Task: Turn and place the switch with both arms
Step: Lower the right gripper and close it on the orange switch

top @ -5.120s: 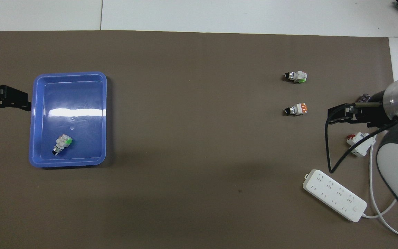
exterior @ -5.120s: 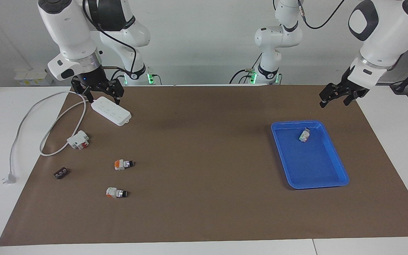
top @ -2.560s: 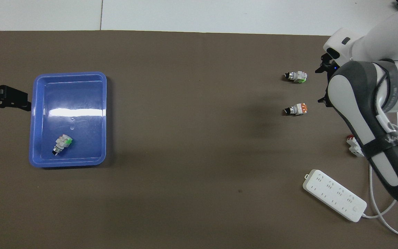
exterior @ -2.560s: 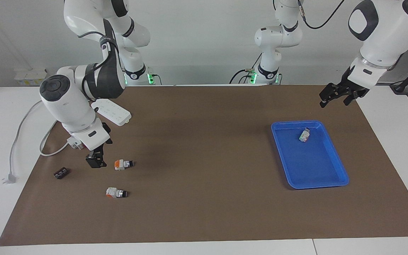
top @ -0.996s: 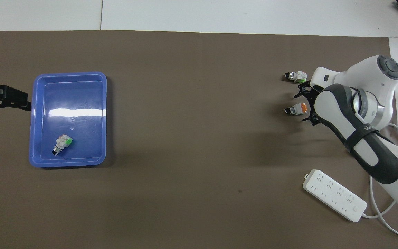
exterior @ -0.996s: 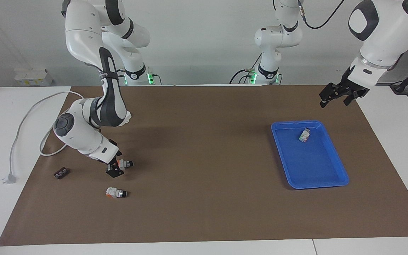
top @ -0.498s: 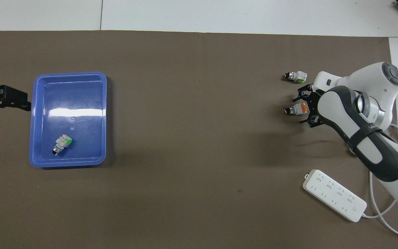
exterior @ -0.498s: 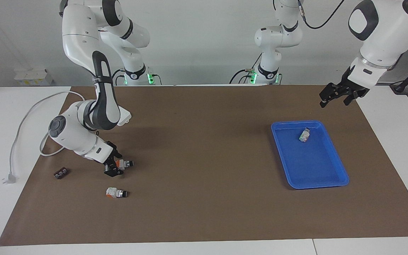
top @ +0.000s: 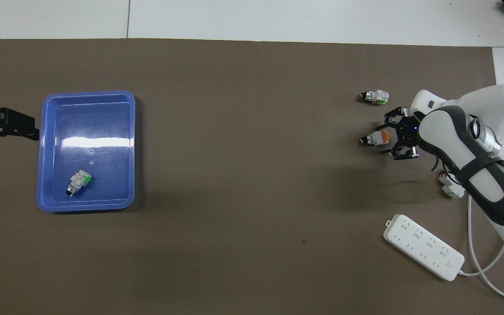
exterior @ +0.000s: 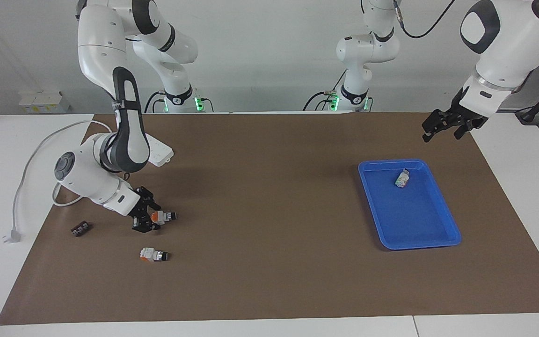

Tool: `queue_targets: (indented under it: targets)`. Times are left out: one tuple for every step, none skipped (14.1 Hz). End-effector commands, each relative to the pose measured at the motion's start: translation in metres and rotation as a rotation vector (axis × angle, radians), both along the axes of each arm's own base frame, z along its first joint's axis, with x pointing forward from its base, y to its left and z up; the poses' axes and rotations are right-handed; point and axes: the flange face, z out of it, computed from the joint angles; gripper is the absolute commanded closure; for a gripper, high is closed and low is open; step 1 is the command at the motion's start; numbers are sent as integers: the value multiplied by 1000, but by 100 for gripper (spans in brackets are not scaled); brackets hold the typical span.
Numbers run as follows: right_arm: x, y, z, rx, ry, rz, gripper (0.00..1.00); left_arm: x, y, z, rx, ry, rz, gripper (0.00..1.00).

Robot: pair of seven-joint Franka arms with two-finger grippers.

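The right gripper point(exterior: 149, 219) is spread wide around the switch's point(exterior: 163, 216) orange end; the left gripper point(exterior: 442, 127), open, is held waiting.

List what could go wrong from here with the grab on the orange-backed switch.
1. The right gripper is open, with only the orange rear of the switch between its fingers; closing there may tip it or squirt it away.
2. The near-twin switch lies close by, farther from the robots; the wrist could knock it when lifting.
3. The left gripper waits near the blue tray, far from the switch, so a handover means a long carry.
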Motion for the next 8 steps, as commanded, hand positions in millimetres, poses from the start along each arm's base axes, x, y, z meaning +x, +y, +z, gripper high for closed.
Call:
queue_targets:
  targets:
    - [-7, 3, -8, 49, -9, -16, 35, -7, 2, 1, 13, -15, -1, 0]
    - [-9, 2, -8, 53, -10, -26, 42, -7, 2, 1, 13, -15, 0, 0]
    - [-10, 2, -10, 54, -9, -27, 49, -7, 2, 1, 13, -15, -1, 0]
    - [-10, 2, -9, 54, -8, -30, 68, -7, 2, 1, 13, -15, 0, 0]
    - [-10, 2, -9, 63, -4, -40, 97, -7, 2, 1, 13, -15, -3, 0]
    - [-10, 3, -8, 75, -3, -47, 100, -7, 2, 1, 13, -15, -1, 0]
    - [-10, 3, -6, 92, 2, -59, 100, -7, 2, 1, 13, -15, -1, 0]
    - [-11, 8, -1, 130, 16, -78, 100, -7, 2, 1, 13, -15, -1, 0]
